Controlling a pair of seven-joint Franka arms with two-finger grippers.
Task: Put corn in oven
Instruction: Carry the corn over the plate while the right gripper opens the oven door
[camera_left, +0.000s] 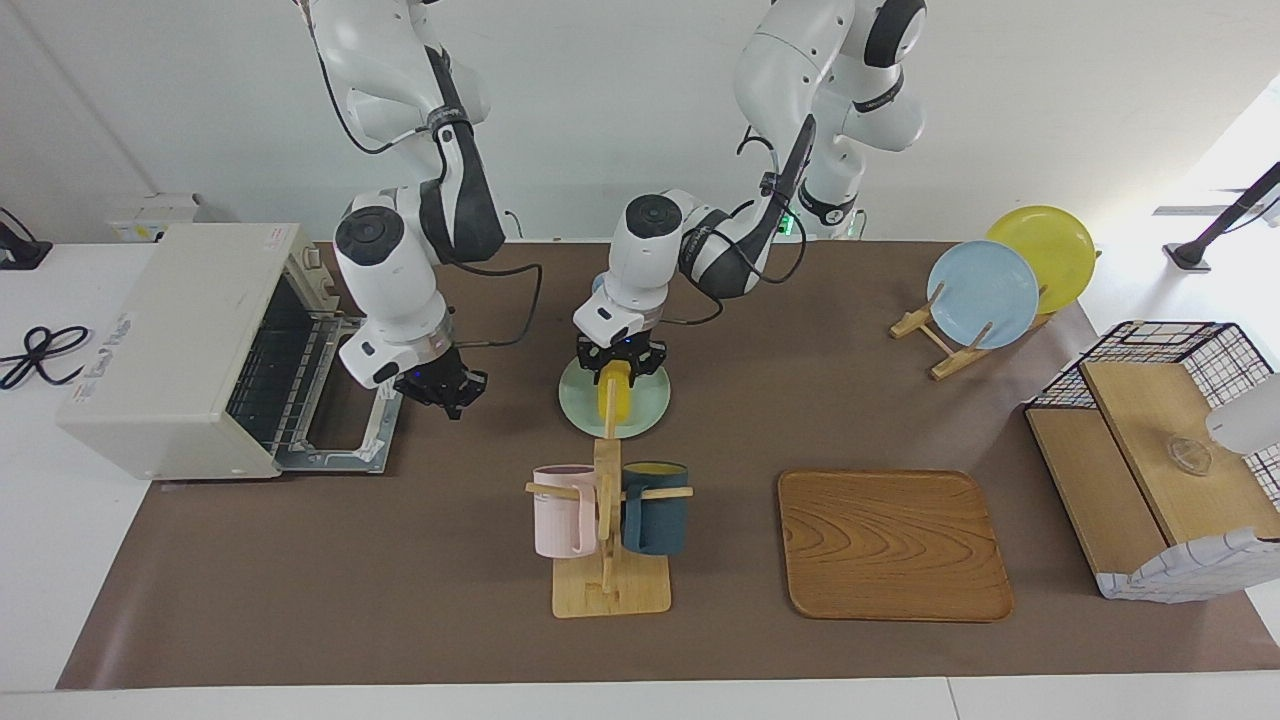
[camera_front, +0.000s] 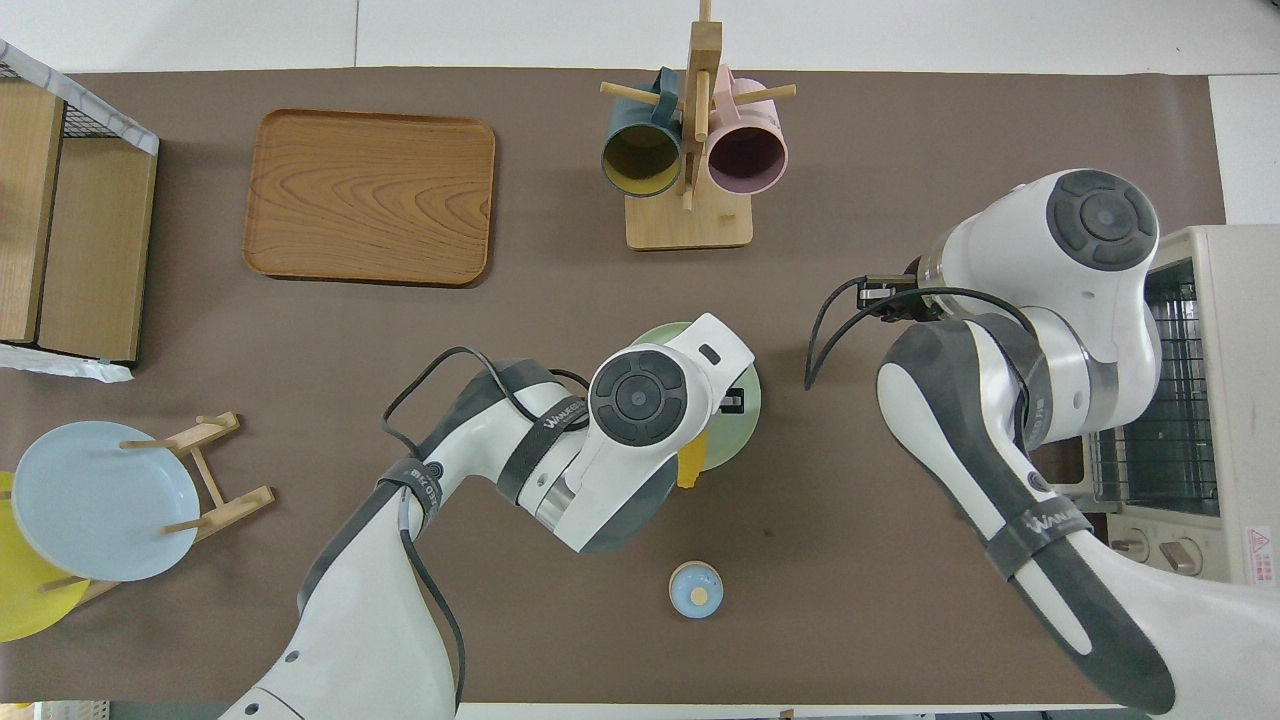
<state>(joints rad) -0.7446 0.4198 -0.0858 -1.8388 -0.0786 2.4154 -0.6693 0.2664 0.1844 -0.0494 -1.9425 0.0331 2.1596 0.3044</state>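
Clamped tight on the corn (camera_left: 614, 398), my left gripper (camera_left: 620, 366) holds it flat on the green plate (camera_left: 650, 405) at mid-table. Closed on nothing, my right gripper (camera_left: 443, 386) hovers beside the oven (camera_left: 170, 340), whose door (camera_left: 340, 440) lies dropped open at the right arm's end.
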